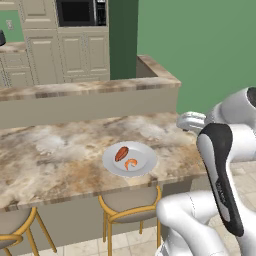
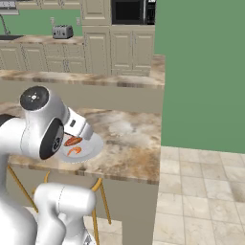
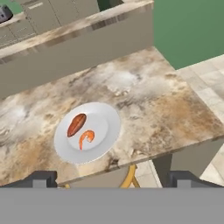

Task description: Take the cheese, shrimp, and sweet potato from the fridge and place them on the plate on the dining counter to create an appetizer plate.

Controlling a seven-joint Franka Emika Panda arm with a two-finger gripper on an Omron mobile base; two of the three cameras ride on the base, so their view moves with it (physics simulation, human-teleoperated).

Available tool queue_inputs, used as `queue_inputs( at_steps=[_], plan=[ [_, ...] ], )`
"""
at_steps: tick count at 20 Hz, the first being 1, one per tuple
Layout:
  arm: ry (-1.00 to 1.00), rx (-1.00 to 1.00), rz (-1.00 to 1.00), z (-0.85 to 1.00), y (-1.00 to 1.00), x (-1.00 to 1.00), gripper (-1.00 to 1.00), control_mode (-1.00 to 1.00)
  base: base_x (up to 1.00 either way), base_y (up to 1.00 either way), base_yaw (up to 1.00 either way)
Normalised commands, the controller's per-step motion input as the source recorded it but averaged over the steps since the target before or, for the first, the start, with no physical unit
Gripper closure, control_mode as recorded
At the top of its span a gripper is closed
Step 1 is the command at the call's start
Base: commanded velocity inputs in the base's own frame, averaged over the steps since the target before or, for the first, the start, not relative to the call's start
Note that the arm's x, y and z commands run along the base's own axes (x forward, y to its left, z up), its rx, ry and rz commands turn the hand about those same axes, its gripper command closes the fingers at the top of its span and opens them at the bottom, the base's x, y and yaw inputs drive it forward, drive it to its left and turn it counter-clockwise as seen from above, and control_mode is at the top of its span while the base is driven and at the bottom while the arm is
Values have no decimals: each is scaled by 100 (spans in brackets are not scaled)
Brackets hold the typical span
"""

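Two foods, sweet potato and shrimp, lie close together on the plate on the dining counter, ahead of the empty, wide-apart pincer; cheese apparently pending, space left.

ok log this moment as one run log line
gripper: open, empty | plate: sweet potato, shrimp on it | dining counter: plate on it

Sweet potato and shrimp lie side by side on the plate.
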Motion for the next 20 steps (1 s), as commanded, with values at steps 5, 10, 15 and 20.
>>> queue_inputs(
  at_steps=[5,10,15,20],
  plan=[
    [1,-9,0,39,1,-60,-100,-100,0,0,0],
    [0,-8,0,3,9,-51,-100,100,-40,4,0],
    [0,0,0,0,0,0,-100,100,-100,21,13],
    [0,0,0,0,0,0,-100,100,-97,41,30]
  ],
)
